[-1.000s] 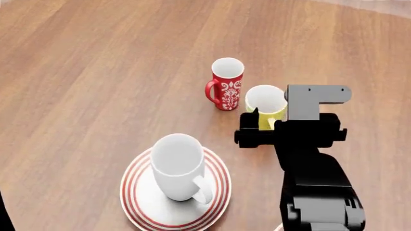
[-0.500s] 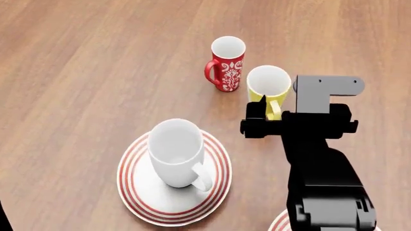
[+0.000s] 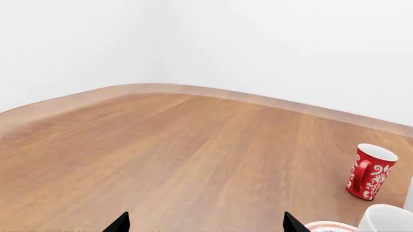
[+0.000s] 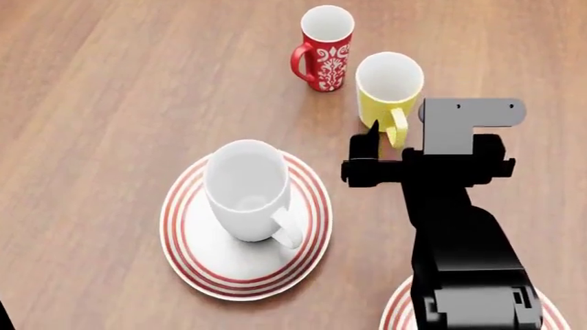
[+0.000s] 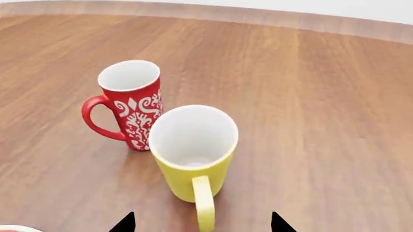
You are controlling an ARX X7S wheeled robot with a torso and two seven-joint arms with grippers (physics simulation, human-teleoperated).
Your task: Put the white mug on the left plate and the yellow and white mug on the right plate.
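Note:
The white mug [image 4: 246, 189] stands upright on the left plate [image 4: 188, 240], its handle toward me; both also show in the left wrist view, the mug [image 3: 386, 218] and the plate [image 3: 328, 225]. The yellow and white mug [image 4: 387, 89] stands on the table beside the red mug. My right gripper [image 4: 396, 141] is open just short of it, and the yellow handle [image 5: 203, 205] lies between the fingertips [image 5: 125, 223]. Only an edge of the right plate [image 4: 392, 313] shows under the right arm. My left gripper [image 3: 205, 224] is open over bare wood.
A red mug [image 4: 326, 45] with a white pattern stands just beyond and left of the yellow mug, close to it. The wooden table [image 4: 110, 82] has a curved far edge [image 3: 193, 89] against a white wall.
The head view has moved, so the mugs sit higher in it and the right plate's edge has come in at the bottom. The right gripper now sits on the near side of the yellow mug's handle rather than overlapping the mug.

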